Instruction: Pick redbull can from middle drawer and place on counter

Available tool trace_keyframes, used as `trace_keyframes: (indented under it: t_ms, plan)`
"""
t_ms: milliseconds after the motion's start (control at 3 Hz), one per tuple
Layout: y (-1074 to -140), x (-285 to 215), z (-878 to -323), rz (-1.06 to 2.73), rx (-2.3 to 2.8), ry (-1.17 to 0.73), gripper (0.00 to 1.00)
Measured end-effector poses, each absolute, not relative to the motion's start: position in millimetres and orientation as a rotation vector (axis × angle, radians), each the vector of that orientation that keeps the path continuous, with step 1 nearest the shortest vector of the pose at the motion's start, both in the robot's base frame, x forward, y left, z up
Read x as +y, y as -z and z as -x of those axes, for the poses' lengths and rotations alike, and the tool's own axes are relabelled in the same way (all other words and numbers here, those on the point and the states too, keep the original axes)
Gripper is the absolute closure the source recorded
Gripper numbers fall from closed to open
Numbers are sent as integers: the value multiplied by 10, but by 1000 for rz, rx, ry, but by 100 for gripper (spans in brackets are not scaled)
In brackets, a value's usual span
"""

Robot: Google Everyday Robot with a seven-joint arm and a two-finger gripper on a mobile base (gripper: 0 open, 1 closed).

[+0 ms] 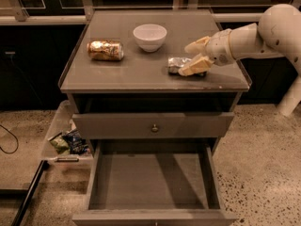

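The redbull can [177,65], small and silver, lies on its side on the counter [136,74] near the right front corner. My gripper [195,55] reaches in from the right. It is open, with one finger [197,45] above and behind the can and the other finger [192,67] in front of the can's right end. The middle drawer [150,185] is pulled out below and its flat grey bottom is bare.
A fatter gold-brown can [105,51] lies on the counter's left side. A white bowl [149,36] stands at the back middle. A closed drawer front with a brass knob [154,127] sits above the open drawer. A bin with wrappers [66,140] stands on the floor at left.
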State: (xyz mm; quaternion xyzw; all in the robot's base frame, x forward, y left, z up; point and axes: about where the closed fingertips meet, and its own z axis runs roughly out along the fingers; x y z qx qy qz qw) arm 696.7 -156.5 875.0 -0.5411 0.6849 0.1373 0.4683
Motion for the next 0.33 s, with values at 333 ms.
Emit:
trace_keyframes:
  t_ms: [333]
  plan:
    - [-8750, -1565, -6967, 1327, 1680, -337, 0]
